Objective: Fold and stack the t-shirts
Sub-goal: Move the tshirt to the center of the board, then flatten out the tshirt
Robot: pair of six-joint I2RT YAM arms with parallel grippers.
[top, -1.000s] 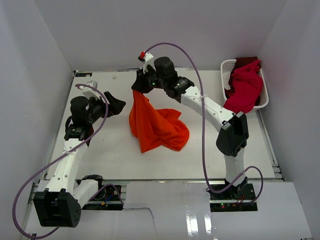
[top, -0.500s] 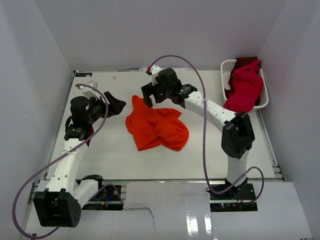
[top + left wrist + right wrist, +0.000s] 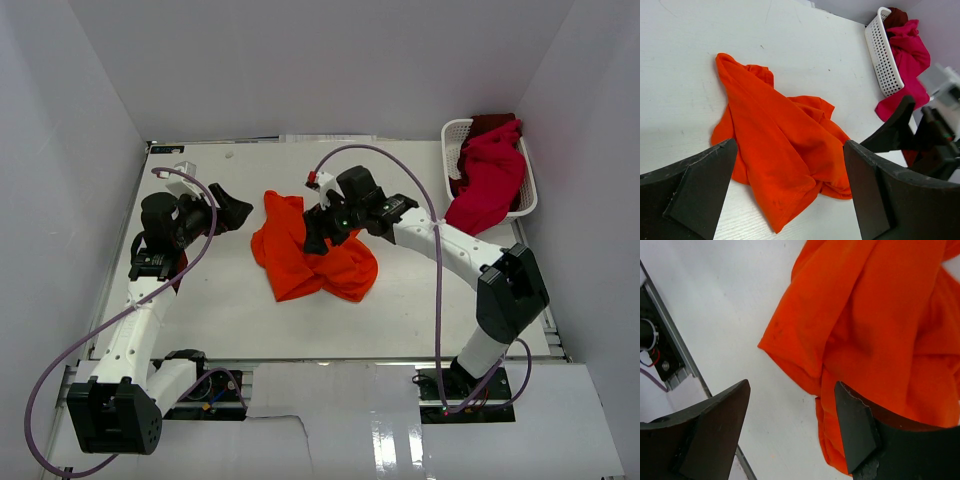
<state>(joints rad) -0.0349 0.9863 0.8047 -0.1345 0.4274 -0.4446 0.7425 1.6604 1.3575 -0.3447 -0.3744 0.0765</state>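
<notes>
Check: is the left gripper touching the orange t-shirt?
Apart. The top external view shows bare table between the open left gripper and the orange t-shirt.

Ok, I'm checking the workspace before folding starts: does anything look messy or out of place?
The orange t-shirt lies crumpled in a heap mid-table, not flat. A magenta t-shirt spills over the rim of the white basket.

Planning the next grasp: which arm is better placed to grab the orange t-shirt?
Right, likely. The right gripper, open, hangs over the orange t-shirt; the left gripper, also open, sits off to its side.
</notes>
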